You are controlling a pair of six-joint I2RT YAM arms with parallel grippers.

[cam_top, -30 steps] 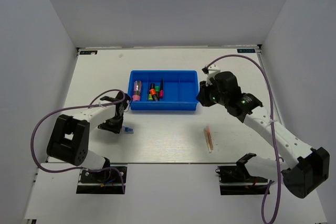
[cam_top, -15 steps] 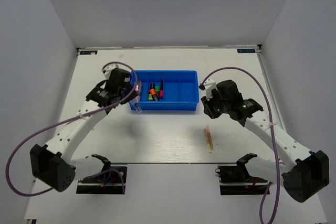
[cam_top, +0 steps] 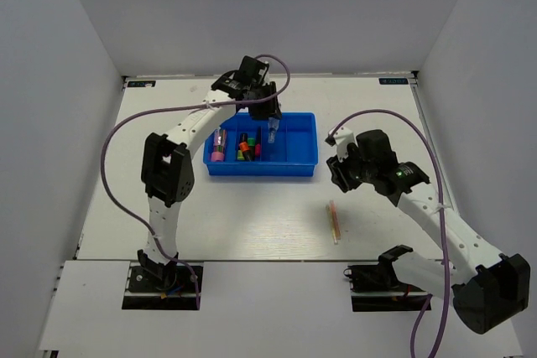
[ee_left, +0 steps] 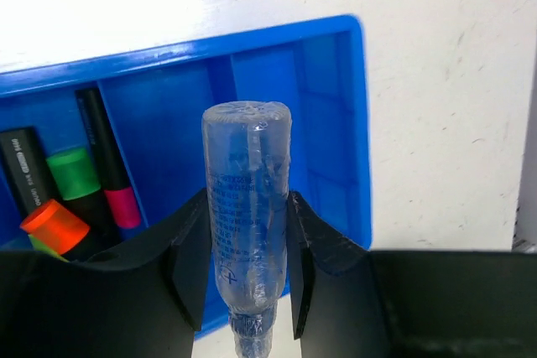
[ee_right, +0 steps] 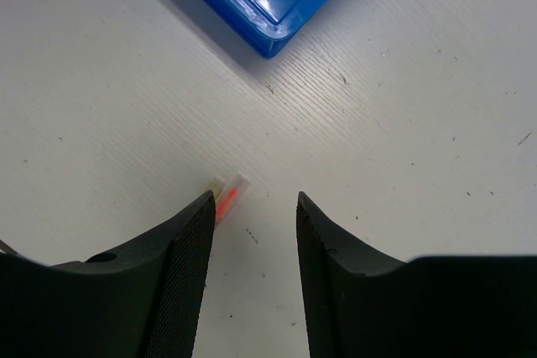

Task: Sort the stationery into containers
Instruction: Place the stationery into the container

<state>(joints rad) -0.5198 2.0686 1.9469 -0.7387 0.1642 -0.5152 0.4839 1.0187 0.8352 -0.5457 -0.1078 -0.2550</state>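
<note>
One clear bluish pen [ee_left: 247,148] pinched roughly upright in left end effector [ee_left: 248,232], fingers closed on its printed barrel, hanging over blue tray [ee_left: 359,123], likely above an empty right-hand compartment. Capped markers [ee_left: 71,199] lying left of it. Right end effector [ee_right: 253,200] agape, empty, over table [ee_right: 419,165]; pale sticks [ee_right: 228,193] just below.

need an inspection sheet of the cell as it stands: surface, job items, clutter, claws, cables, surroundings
surface: white table, fine scuffs and specks.
job's things: blue tray with four compartments; pink tube in the leftmost, markers in the second; clear pen held above the tray; pale sticks loose on the table.
clutter: nothing seen.
claws: left claw shut on the clear pen; right claw open, nothing held, sticks' ends showing between its fingers.
cables: purple cable loops off each arm.
surroundings: plain grey walls on three sides.
</note>
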